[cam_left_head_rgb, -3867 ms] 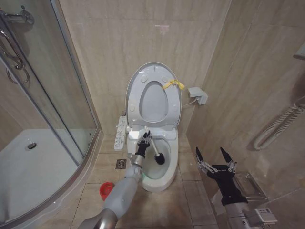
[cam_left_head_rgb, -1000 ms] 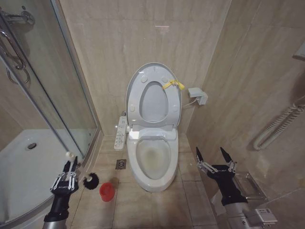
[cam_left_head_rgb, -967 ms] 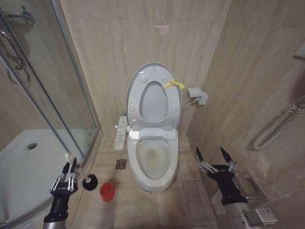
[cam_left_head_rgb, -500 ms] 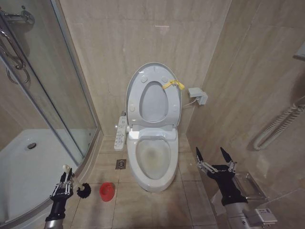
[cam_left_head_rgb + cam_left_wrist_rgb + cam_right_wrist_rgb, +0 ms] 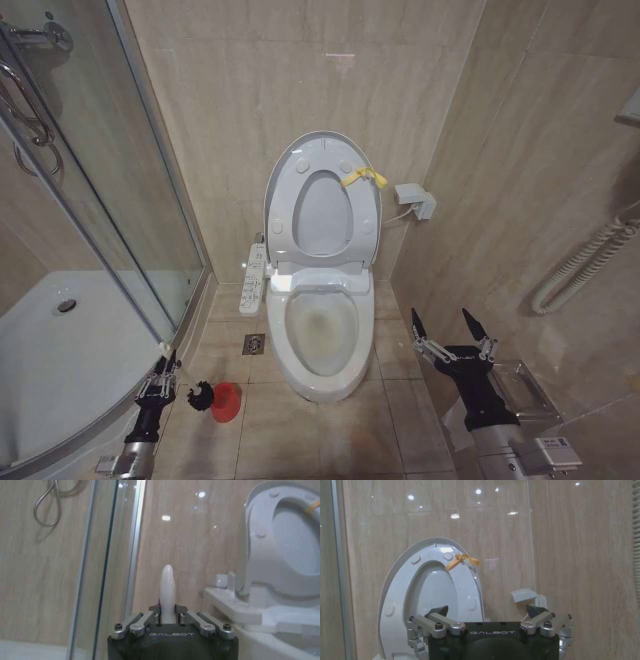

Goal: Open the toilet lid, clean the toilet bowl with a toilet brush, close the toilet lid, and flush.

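Note:
The toilet lid (image 5: 322, 165) stands raised against the wall with the seat, a yellow tag (image 5: 363, 178) at its edge. Below it the toilet bowl (image 5: 320, 334) lies uncovered, yellowish inside. My left gripper (image 5: 163, 380) hangs low by the shower's edge, shut on the toilet brush's white handle (image 5: 167, 588). The brush's dark head (image 5: 199, 396) sits against the left side of its red base (image 5: 228, 401) on the floor. My right gripper (image 5: 450, 330) waits open to the right of the bowl, facing the lid (image 5: 427, 592), with nothing between its fingers.
A glass shower enclosure (image 5: 110, 190) with a white tray (image 5: 60, 350) takes up the left side. A white remote panel (image 5: 254, 278) hangs beside the toilet, above a floor drain (image 5: 254, 344). A wall box (image 5: 415, 200) and a hose (image 5: 585, 260) are on the right.
The left gripper took the brush out of the bowl, swung it left toward the shower, then lowered it and moved right until the head reached the red base. The right arm stayed still.

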`<state>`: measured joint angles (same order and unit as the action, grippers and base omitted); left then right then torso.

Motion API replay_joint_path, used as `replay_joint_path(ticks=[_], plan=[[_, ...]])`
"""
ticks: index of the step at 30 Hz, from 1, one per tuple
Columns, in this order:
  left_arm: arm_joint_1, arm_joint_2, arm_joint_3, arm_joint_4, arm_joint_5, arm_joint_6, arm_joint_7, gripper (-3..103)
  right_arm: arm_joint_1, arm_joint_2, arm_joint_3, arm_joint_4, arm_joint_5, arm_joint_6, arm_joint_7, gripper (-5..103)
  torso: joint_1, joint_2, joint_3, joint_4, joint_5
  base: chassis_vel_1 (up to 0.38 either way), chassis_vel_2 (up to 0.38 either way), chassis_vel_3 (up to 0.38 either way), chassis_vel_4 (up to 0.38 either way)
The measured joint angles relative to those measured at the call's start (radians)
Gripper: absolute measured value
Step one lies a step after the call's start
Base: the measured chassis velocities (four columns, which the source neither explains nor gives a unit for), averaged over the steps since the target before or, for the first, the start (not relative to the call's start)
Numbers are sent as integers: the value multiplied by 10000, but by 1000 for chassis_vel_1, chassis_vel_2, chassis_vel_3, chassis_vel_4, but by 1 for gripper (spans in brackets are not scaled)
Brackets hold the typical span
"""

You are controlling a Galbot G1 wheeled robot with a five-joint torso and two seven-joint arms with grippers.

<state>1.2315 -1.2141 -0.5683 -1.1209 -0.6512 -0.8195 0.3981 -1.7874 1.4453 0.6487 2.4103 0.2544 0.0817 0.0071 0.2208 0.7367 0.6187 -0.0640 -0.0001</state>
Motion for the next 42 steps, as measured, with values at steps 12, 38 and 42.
replay_joint_path(ticks=[12, 38, 42], plan=[[-812, 116, 693, 516, -496, 46, 4, 19, 0, 0, 0, 0, 0, 0, 0, 100, 0, 0, 0, 0, 1, 0, 0, 0, 0], [-2515, 151, 1485, 3415, -694, 30, 1878, 19, 0, 0, 0, 0, 0, 0, -1, 100, -1, 0, -1, 0, 0, 0, 0, 0, 0], [-2599, 212, 1441, 3680, -511, 26, 2045, 19, 0, 0, 0, 0, 0, 0, 0, 100, -1, 0, -1, 2, 0, 0, 0, 0, 0]])
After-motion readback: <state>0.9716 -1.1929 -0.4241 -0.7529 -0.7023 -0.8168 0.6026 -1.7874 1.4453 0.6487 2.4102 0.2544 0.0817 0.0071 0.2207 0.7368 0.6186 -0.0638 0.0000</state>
